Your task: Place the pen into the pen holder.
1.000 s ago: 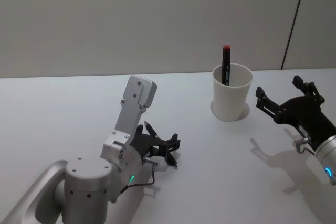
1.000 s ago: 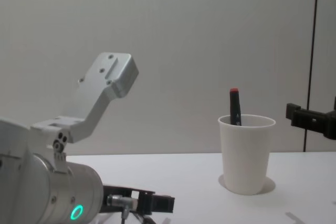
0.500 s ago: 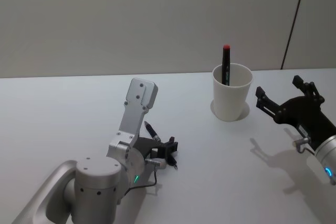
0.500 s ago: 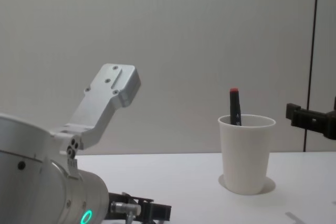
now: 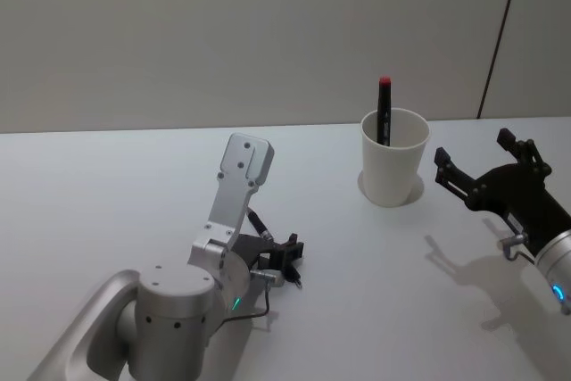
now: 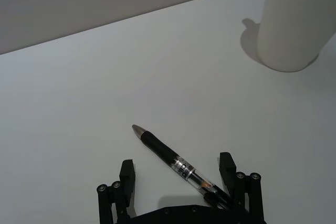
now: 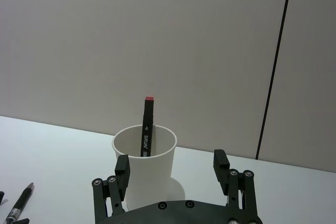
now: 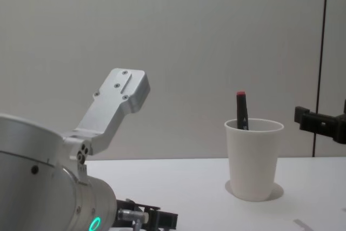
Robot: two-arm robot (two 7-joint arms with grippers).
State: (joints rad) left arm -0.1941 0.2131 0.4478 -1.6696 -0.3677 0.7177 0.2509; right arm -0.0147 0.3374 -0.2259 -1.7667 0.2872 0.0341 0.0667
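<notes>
Desk point(image 5: 107, 185) comes first: it is white and wide and takes up the lower half of the head view. Its far edge runs along a plain grey wall point(image 5: 223, 33). A thin dark line point(image 5: 500, 33) goes up the wall at the upper right.

Next is the left arm point(image 5: 174, 310), fat and silver, coming in from the lower left of the head view. Its left gripper point(image 6: 176, 161) is down low over the desk, just below the middle of that view. The jaws are open, with one on each side of the pen.

The right gripper point(image 7: 171, 157) is black. It hangs at the right edge of the head view, above the desk and a little apart from the cup, with bare desk under it. Its jaws are open and hold nothing.

One pen holder point(image 5: 393, 167) stands upright near the far edge, right of the middle. It is a white paper cup.

There are two pens. One black marker with a red top point(image 5: 384, 109) stands in the cup and pokes out above the rim. The other, the pen point(image 6: 160, 148), is black with a clear part. It lies flat on the desk between the left jaws. Its back end runs close to one jaw, and I cannot tell if they touch.

Lots of bare desk lies between this pen and the cup.
</notes>
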